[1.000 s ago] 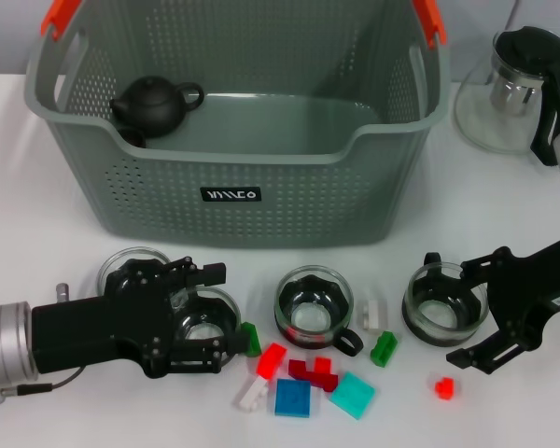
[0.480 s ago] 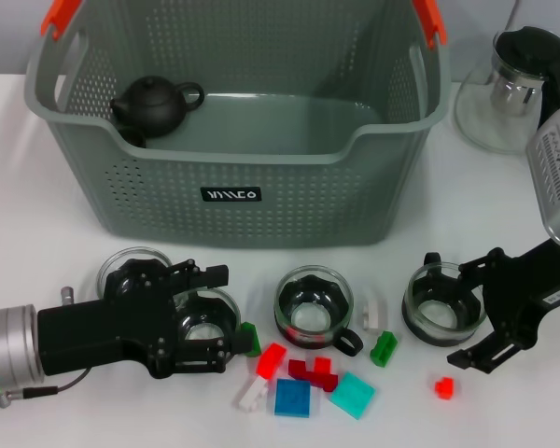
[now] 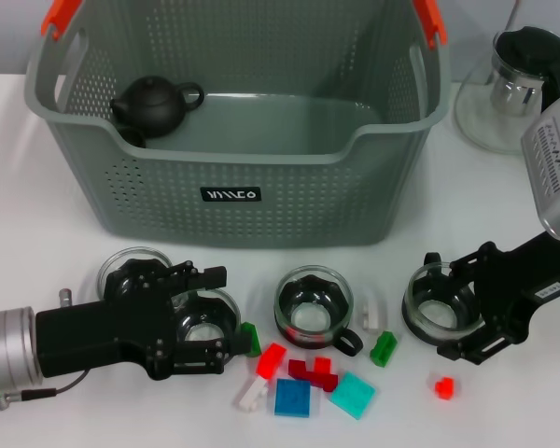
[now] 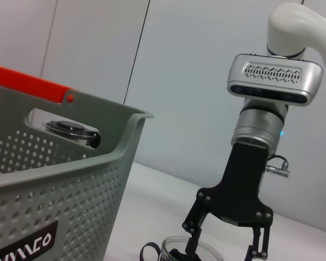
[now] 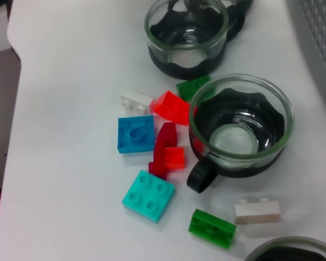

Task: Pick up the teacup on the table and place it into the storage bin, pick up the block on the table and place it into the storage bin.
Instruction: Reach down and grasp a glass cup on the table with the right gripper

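Note:
The grey-green storage bin (image 3: 233, 177) with orange handles stands at the back, a black teapot (image 3: 154, 103) inside it. Three glass teacups sit in front in a row. My left gripper (image 3: 219, 313) is open, held above the left teacup (image 3: 203, 327). My right gripper (image 3: 444, 307) is open and has one finger over the right teacup's opening and the other outside it. The middle teacup (image 3: 313, 313) stands free; the right wrist view shows this teacup (image 5: 239, 128) too. Loose blocks lie around it: a blue block (image 3: 292, 397), a turquoise block (image 3: 353, 394) and a green block (image 3: 384, 348).
Another glass cup (image 3: 131, 266) is partly hidden behind my left gripper. A glass pitcher (image 3: 509, 89) with a black lid stands at the back right. A small red block (image 3: 443, 387) lies alone near my right gripper. The bin's front wall is close behind the cups.
My right gripper has slid left, so its fingers now reach further over the right teacup. The left gripper has barely moved.

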Available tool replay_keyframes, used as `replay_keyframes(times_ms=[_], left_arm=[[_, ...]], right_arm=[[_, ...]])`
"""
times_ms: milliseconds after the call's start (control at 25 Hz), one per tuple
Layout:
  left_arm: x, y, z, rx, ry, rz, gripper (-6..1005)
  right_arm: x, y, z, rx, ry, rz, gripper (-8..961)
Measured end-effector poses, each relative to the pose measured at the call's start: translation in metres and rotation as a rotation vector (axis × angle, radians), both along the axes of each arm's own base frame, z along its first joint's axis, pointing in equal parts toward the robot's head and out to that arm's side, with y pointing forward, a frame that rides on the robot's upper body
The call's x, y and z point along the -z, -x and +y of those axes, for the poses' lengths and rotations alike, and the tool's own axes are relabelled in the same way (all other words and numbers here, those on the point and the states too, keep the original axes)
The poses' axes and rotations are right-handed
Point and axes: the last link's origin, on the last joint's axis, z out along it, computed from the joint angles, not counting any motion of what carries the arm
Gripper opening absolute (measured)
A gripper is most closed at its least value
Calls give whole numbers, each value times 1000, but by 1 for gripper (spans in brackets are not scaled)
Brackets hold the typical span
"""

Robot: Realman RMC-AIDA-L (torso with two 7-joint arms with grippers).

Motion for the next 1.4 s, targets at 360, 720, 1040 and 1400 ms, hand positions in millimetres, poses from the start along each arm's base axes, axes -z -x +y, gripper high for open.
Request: replay_keyframes(times_ms=[360,720,1040,1400], left_arm=[[0,1,0,-3,-2,-1,933],[-1,2,-1,-11,-10,-4,934],[-1,2,-1,-12,-11,-5,934],[-2,2,0,-14,-13,-4,933]], right_arm=[[3,-3,1,12,-9,-7,837],[5,-3,2,30,-18,-13,829],[8,-4,1,28,-12,-21,774],[20,-9,0,23,-3,-62,737]])
